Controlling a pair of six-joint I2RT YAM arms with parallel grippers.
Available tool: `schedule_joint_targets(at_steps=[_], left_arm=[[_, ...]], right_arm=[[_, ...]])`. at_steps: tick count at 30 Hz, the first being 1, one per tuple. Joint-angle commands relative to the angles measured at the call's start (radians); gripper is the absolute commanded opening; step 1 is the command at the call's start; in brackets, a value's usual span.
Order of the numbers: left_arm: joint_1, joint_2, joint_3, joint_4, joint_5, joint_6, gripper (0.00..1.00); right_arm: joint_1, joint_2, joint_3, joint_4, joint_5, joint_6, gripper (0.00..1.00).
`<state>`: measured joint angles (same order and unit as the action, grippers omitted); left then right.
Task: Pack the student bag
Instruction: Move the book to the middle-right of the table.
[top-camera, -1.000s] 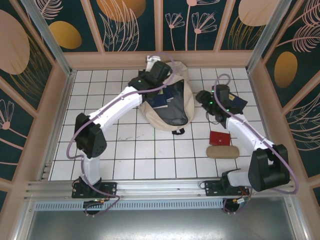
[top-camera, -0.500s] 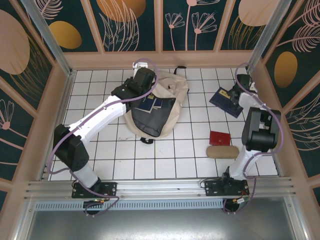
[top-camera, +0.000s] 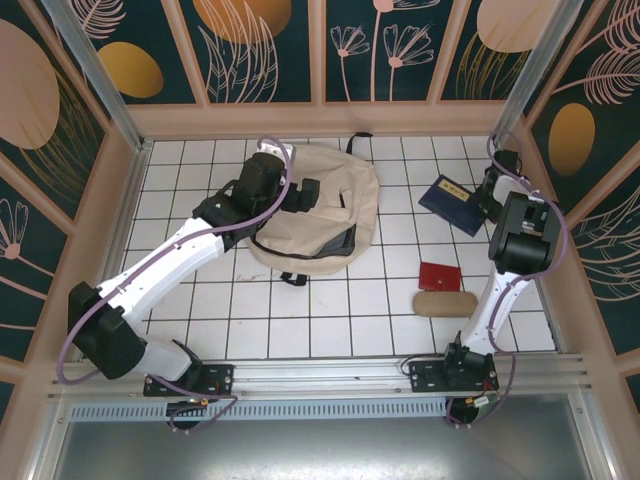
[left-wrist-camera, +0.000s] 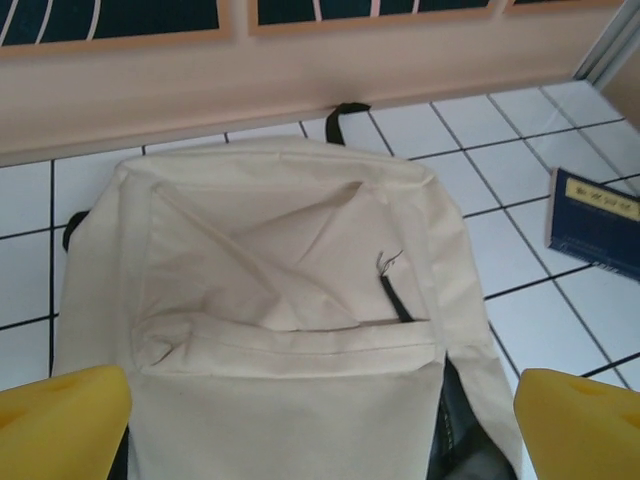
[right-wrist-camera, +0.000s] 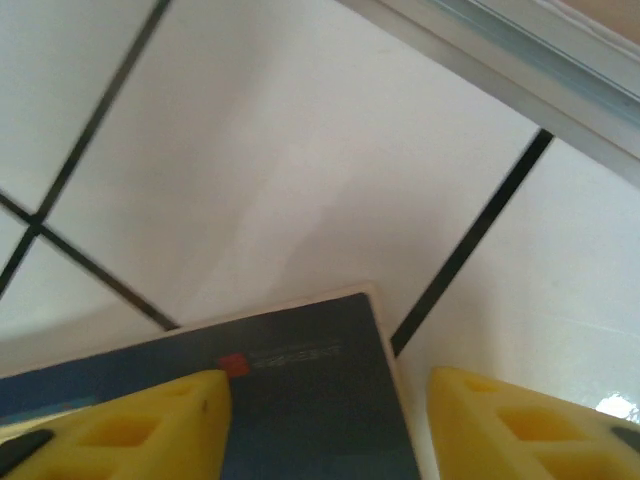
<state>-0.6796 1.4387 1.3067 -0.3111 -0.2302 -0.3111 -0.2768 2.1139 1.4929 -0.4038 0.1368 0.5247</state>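
The left gripper (left-wrist-camera: 320, 440) is spread wide and empty well above the student bag (left-wrist-camera: 290, 300), which lies flat at the table's 12 o'clock with its dark mouth toward 6 o'clock. The right gripper (right-wrist-camera: 325, 420), jaws partly apart and clamping nothing, straddles a corner of the navy book (right-wrist-camera: 300, 400) at the bag's 3 o'clock. It should probably seat deeper over the book's edge before closing, while the left lifts the slack mouth.

Top view down on table (top-camera: 330, 320), left wrist facing student bag (left-wrist-camera: 280, 250), right wrist hugging book (right-wrist-camera: 300, 400)
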Motion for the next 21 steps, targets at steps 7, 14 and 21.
schedule_joint_targets(at_steps=[7,14,21], left_arm=[[0.003,0.089,0.046,0.071,0.072,-0.05,0.99],[0.005,0.185,0.092,0.118,0.156,-0.107,0.99],[-0.006,0.306,0.158,0.133,0.204,-0.231,0.94]], right_arm=[[0.07,-0.021,-0.087,-0.077,-0.104,-0.032,0.31],[0.217,-0.144,-0.273,-0.073,-0.092,0.064,0.31],[0.344,-0.353,-0.526,-0.004,-0.049,0.27,0.32]])
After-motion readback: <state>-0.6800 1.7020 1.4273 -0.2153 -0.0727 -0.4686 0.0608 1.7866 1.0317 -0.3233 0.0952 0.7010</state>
